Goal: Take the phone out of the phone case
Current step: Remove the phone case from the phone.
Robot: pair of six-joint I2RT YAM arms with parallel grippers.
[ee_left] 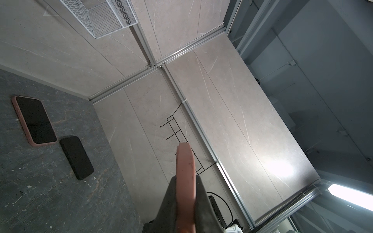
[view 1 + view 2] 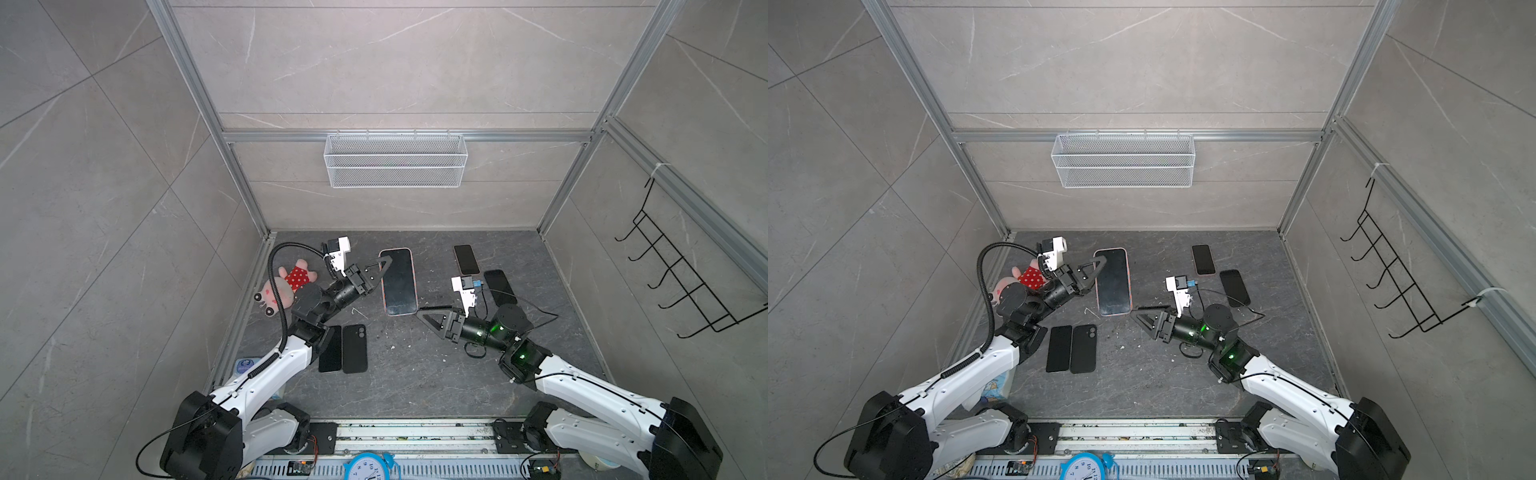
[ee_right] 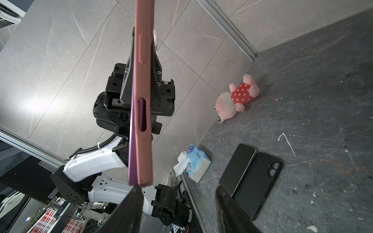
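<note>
A large phone [image 2: 399, 281] [image 2: 1113, 281] in a pink phone case [image 3: 143, 80] hangs above the table, screen up. My left gripper [image 2: 388, 262] [image 1: 185, 177] is shut on the case's far left edge, its fingers [image 1: 171, 201] on both sides of the pink rim. In the right wrist view a purple strip of the phone's side [image 3: 132, 161] shows beside the pink case along its near end. My right gripper [image 2: 419, 311] [image 3: 178, 189] is open at the phone's near right corner. One fingertip [image 3: 137, 188] touches that corner and the other stands well apart.
On the table lie a black phone [image 2: 331, 349] beside a black case [image 2: 354, 348], a smaller pink-cased phone [image 2: 466, 259], a black phone [image 2: 500, 286], a pink plush toy [image 2: 286, 284] and a tissue pack [image 3: 196, 163]. A wire basket [image 2: 395, 160] hangs on the back wall and a hook rack [image 2: 681, 274] on the right wall.
</note>
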